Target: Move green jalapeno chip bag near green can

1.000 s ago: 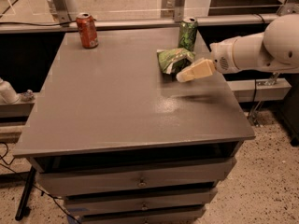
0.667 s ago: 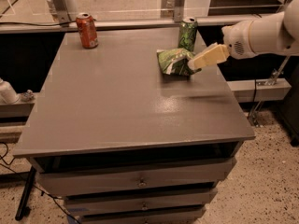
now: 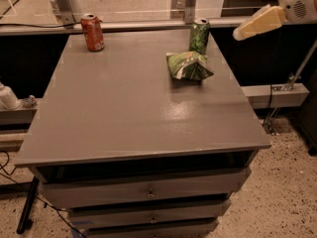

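The green jalapeno chip bag [image 3: 188, 66] lies crumpled on the grey table [image 3: 124, 113] near its back right edge. The green can [image 3: 199, 36] stands upright just behind it, a small gap apart. My gripper [image 3: 258, 23] is raised at the upper right, above and beyond the table's right edge, well clear of the bag. It holds nothing.
A red-orange can [image 3: 92, 32] stands upright at the table's back left corner. Drawers [image 3: 148, 192] sit below the tabletop. A metal rail and posts [image 3: 188, 4] run behind the table. Speckled floor lies to the right.
My gripper has lifted away from the chip bag, moving up and to the right. The bag stays lying on the table next to the green can.
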Motion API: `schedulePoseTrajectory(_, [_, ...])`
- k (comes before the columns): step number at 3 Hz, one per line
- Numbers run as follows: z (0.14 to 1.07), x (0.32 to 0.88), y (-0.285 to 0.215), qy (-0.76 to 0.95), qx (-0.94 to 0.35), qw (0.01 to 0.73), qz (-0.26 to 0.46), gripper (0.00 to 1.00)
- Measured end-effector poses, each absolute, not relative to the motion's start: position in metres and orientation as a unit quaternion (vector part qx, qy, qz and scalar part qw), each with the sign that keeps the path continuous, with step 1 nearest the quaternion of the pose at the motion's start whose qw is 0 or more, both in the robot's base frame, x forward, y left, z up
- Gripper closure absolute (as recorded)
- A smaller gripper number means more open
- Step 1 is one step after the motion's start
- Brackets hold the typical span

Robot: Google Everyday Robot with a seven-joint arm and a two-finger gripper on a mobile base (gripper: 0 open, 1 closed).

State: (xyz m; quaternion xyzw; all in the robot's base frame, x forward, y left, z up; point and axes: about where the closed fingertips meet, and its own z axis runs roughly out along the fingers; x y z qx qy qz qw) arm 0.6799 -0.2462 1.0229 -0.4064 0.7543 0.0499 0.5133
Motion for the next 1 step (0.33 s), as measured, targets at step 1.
schedulePoseTrajectory(1, [1.0431, 0.6806, -0.2502, 0.746, -0.405, 0.527, 0.041, 0.0])
